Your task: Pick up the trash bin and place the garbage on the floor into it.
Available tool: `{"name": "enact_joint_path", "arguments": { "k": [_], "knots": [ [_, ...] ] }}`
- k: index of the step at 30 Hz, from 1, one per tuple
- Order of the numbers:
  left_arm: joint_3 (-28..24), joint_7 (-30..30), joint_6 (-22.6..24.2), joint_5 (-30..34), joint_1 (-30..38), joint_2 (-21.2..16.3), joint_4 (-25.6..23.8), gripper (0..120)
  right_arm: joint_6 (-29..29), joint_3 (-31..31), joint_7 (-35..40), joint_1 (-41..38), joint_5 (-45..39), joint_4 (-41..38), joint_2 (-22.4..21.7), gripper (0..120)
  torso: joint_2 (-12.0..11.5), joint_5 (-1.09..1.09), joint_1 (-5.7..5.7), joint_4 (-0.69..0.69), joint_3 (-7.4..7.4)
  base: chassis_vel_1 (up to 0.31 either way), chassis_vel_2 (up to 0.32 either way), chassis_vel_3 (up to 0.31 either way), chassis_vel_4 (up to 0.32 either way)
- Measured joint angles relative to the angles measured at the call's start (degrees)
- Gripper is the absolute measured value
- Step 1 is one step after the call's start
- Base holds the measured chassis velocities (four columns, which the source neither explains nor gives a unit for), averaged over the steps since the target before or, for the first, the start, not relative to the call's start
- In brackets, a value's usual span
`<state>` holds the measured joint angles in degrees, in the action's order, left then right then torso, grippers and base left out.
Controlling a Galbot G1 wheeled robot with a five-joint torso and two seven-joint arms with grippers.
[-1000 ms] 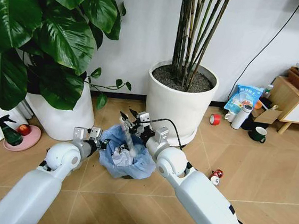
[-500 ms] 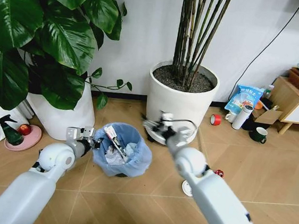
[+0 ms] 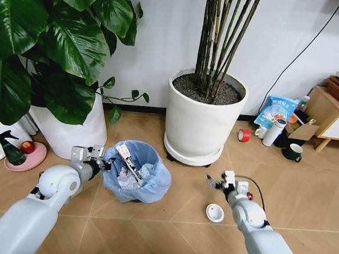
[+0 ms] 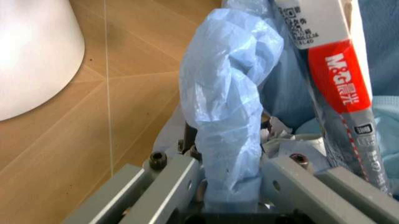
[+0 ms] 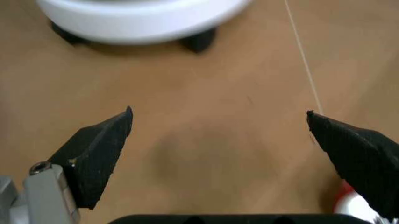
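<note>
The trash bin (image 3: 145, 182), dark and lined with a light-blue bag (image 4: 227, 88), stands on the floor (image 3: 171, 224) before me. My left gripper (image 3: 99, 159) is shut on the bag-covered rim (image 4: 229, 186) at the bin's left side. Garbage lies inside: white paper wads and a red-and-white wrapped tube (image 4: 339, 79). My right gripper (image 3: 223, 182) hangs open and empty low over the floor (image 5: 218, 116), right of the bin. A small white disc (image 3: 214, 212) lies just in front of it. A red-capped bottle (image 3: 249, 196) peeks out beside the right wrist.
A big white plant pot (image 3: 197, 121) on a wheeled base stands behind, with another white pot (image 3: 75, 132) at the left. A green spray bottle (image 3: 9, 148), a red tape roll (image 3: 244, 135), cups and a wooden cabinet (image 3: 334, 117) sit around the edges.
My right arm pulled away from over the bin and swung right and down toward the floor near the white disc. The tube now rests in the bin. The left gripper kept its hold.
</note>
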<state>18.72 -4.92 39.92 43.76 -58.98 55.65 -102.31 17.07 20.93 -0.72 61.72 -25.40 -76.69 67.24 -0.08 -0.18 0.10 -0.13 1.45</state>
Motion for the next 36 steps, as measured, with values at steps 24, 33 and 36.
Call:
{"name": "enact_joint_path", "arguments": {
  "k": [24, 33, 36],
  "knots": [
    [-0.8, 0.6, -0.1, -0.9, -0.6, 0.1, -0.3, 0, 0.1, 5.5, -2.6, 4.4, 2.1, 6.4, 3.7, 100, 0.0, 0.00, 0.00, 0.01, 0.00, 0.000, 0.000, 0.000, 0.000],
    [-1.0, 0.7, -0.2, -1.0, -0.5, 0.3, 0.1, 0, 0.0, 4.9, -2.8, 2.9, 2.7, 9.3, 4.8, 100, 0.0, 0.01, 0.00, 0.00, 0.00, 0.000, 0.000, 0.000, 0.000],
    [-1.0, 0.7, -0.2, -1.0, -0.5, 0.3, 0.1, 0, -0.3, 4.6, -2.9, 2.3, 3.3, 10.3, 5.3, 98, 0.0, -0.01, 0.00, 0.00, 0.00, 0.000, 0.000, 0.000, 0.000]
  ]
}}
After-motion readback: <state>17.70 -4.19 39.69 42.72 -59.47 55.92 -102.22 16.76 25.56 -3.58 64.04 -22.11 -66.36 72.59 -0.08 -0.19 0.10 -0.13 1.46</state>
